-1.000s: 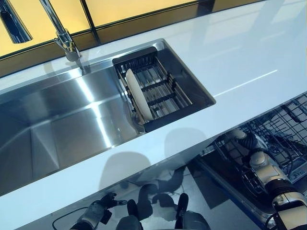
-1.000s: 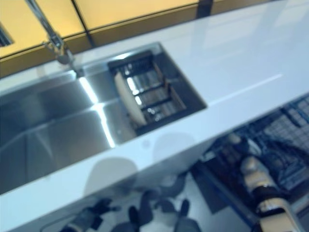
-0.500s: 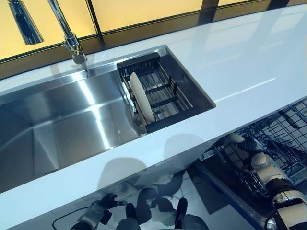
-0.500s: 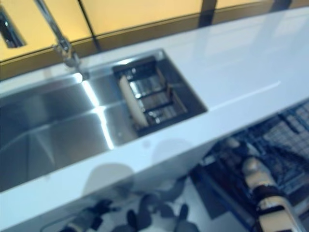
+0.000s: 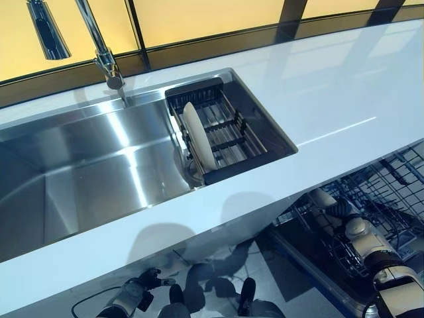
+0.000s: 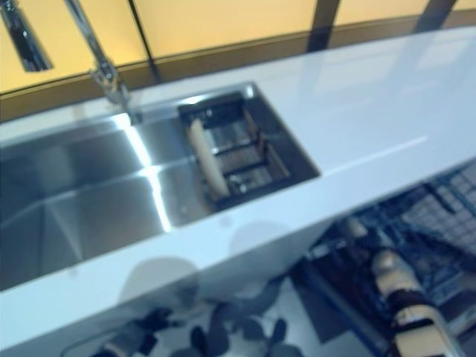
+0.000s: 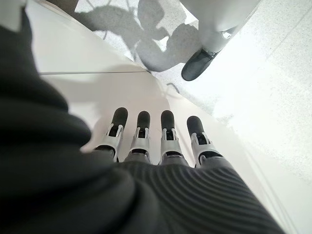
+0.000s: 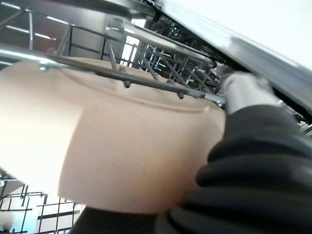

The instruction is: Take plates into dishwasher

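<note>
Still right hand (image 5: 329, 203) in dishwasher rack (image 5: 387, 192), letting go of plate (image 8: 122, 151).

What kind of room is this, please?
Most likely a kitchen: a steel sink with a tap set in a white counter, and a dishwasher rack pulled out below it.

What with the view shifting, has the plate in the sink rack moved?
No: the plate stands at the same end of the black rack; only the camera shifted.
</note>
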### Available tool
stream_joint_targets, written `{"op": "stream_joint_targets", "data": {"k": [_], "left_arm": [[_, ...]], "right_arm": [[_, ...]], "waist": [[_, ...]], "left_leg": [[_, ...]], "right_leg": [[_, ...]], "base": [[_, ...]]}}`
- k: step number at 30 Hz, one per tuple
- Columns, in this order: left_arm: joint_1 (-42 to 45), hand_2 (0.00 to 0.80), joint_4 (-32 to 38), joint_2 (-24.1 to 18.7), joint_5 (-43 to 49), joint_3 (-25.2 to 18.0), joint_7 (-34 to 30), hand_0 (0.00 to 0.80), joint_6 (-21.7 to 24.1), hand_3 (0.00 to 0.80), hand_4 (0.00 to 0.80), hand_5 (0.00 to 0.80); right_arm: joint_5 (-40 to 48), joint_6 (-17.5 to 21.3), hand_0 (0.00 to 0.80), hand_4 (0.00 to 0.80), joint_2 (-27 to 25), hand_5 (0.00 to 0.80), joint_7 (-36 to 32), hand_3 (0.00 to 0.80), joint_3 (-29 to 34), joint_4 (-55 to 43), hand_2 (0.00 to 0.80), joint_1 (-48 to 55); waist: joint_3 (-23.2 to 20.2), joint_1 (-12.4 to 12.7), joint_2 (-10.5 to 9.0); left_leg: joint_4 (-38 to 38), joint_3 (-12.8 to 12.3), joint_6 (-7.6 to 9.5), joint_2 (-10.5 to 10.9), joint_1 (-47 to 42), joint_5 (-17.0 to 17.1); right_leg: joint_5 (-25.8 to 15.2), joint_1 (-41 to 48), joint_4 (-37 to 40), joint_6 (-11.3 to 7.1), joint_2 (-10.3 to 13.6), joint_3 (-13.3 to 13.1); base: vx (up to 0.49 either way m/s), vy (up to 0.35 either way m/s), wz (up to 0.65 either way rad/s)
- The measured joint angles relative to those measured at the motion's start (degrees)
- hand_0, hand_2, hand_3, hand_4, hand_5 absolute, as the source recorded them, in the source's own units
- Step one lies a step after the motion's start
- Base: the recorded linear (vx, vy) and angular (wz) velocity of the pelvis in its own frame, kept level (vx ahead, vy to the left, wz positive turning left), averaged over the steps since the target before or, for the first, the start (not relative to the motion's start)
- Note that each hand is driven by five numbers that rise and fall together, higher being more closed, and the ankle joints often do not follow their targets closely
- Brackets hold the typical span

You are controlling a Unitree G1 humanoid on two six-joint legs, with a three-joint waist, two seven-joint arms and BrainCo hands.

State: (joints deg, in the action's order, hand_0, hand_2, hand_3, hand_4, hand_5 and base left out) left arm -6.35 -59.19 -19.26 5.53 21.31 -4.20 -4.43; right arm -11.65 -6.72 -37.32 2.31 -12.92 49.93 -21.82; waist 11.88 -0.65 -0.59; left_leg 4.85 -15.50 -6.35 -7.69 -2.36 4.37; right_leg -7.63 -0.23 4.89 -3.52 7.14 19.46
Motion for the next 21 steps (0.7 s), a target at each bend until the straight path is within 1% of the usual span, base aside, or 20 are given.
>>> {"op": "stream_joint_targets", "data": {"k": [15,21], "left_arm": [[-0.1,0.000,-0.4,0.0,0.0,0.0,0.0,0.000,0.1,0.000,0.000,0.000],[-0.3,0.000,-0.3,0.0,0.0,-0.1,0.0,0.000,0.0,0.000,0.000,0.000]], "right_arm": [[0.0,-0.5,0.000,0.000,-0.2,0.000,0.0,0.000,0.7,-1.6,0.000,1.5],[0.0,-1.7,0.000,0.000,-0.4,0.000,0.2,0.000,1.3,-4.5,0.000,2.8]], "waist": [[0.0,0.0,-0.31],[0.4,0.0,-0.86]], "left_leg": [[0.0,0.0,0.00,0.0,0.0,0.0],[0.0,0.0,-0.01,0.0,0.1,0.0]], "right_leg": [[0.0,0.0,0.0,-0.02,0.0,0.0],[0.0,-0.1,0.0,-0.05,0.0,0.0]], "base": [[0.000,0.000,0.00],[0.000,0.000,0.00]]}}
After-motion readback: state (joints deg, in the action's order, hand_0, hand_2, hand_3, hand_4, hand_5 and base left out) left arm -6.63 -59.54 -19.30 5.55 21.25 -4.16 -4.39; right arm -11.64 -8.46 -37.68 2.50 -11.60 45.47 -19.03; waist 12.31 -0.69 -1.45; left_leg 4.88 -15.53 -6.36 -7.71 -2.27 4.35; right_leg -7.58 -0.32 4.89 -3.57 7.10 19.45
